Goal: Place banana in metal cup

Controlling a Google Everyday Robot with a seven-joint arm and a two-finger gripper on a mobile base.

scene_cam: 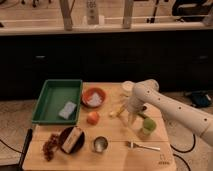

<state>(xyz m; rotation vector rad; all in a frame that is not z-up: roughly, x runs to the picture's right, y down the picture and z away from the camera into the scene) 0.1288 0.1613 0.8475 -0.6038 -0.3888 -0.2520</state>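
The banana is small and yellow and lies on the wooden table near the middle, right of the round orange-red fruit. The metal cup stands upright near the front edge, in front of the fruit. My gripper hangs down from the white arm, just right of the banana and close above the table. The arm's wrist hides part of the banana's right end.
A green tray with a blue-grey sponge sits at the left. An orange bowl, a white cup, a green cup, a fork, a dark bowl and grapes are also on the table.
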